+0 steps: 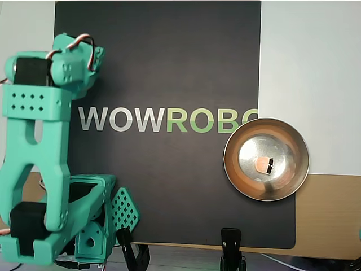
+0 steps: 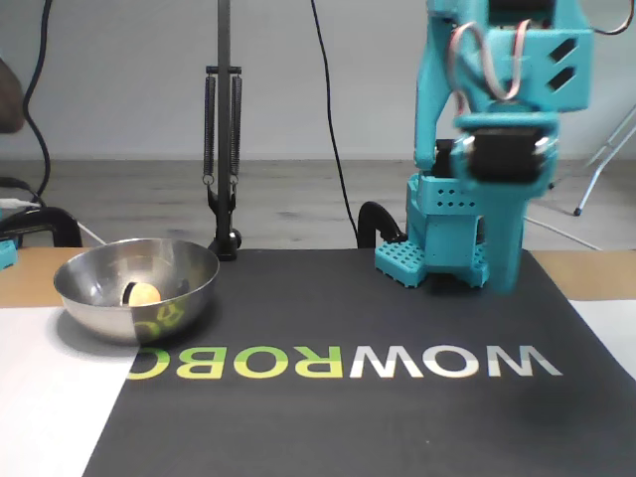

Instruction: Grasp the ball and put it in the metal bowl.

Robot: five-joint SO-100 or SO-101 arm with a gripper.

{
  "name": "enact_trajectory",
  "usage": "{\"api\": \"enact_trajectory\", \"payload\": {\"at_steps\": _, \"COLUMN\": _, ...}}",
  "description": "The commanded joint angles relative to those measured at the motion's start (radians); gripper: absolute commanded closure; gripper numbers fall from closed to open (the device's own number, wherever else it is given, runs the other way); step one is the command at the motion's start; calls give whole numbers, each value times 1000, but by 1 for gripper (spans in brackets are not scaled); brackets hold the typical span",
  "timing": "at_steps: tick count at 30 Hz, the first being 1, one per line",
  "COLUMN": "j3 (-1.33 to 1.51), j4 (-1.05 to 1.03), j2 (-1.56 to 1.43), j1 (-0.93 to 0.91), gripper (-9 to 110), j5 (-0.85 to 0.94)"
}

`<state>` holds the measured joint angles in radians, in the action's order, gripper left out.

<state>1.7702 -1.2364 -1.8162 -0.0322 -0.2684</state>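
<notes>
1. Your black mat covers most of the table, probably to mark out the workspace; the arm stands folded at its left edge in the overhead view.
2. The metal bowl straddles the mat's right edge, well apart from the arm.
3. The ball lies inside the bowl, so your task looks complete.
4. The gripper sits far across the mat from the ball; you cannot tell how its jaws stand.

Small orange-peach ball on the flat bottom of the shiny metal bowl.
</notes>
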Motion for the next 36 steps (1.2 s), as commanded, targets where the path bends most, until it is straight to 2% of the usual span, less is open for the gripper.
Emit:
{"api": "enact_trajectory", "payload": {"at_steps": 1, "j3": 87, "j4": 67, "j2": -129, "j1": 5, "gripper": 102, "j5": 3}}
{"api": "enact_trajectory", "payload": {"at_steps": 18, "j3": 617, "j4": 388, "j2": -689, "j1": 3, "gripper": 102, "j5": 6}}
{"api": "enact_trajectory", "payload": {"at_steps": 36, "j3": 1097, "j4": 459, "j2": -1489, "j1": -3, "gripper": 102, "j5": 8}}
